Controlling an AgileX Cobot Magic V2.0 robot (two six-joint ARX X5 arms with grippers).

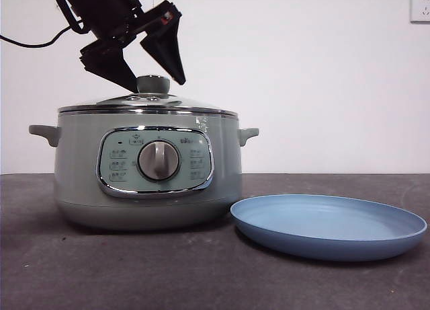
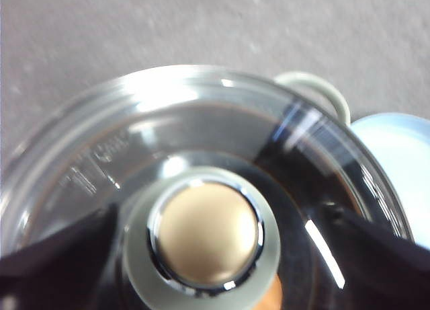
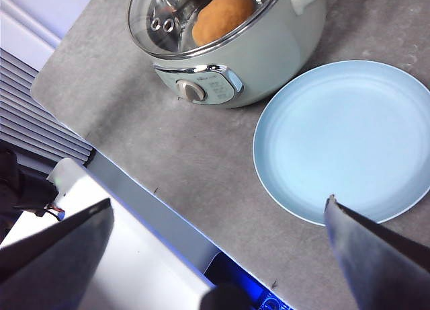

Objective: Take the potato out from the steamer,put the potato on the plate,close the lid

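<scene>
Counter [image 1: 134, 269] was dark grey and carried everything. Steamer [image 1: 148, 172] stood on it, sage-green body, chrome-framed control panel [image 1: 156, 162] with the grey dial [image 1: 158, 160] facing the front camera, a small side handle [image 1: 44, 133] at each end. Plate [image 1: 329, 226] lay on the counter just beside the steamer, on the side away from where my left arm came in; rims looked nearly touching in the front view, a narrow gap showed in the right wrist view. Plate was bare blue.

Lid [image 1: 148, 103] sat closed on the steamer, chrome rim flush on the pot edge. Glass was clear enough in the right wrist view to see the potato [image 3: 223, 17] inside the steamer, orange-tan, under the lid, off to one side of the pot.

My left claw [image 1: 149, 73] hung right above the lid, jaws spread, one tip on each side of the green knob [image 1: 153, 83]. Tips were below the top of the knob, not gripping it. Left wrist view confirmed: knob [image 2: 205, 239] between my two dark jaws, close to the left one, clear space only on the right, a sliver of potato [image 2: 272, 298] visible past the knob base.

My right claw [image 3: 215, 256] was held high and well apart from everything, jaws spread wide, nothing between them, looking down on plate [image 3: 346, 138] and steamer [image 3: 262, 51].
</scene>
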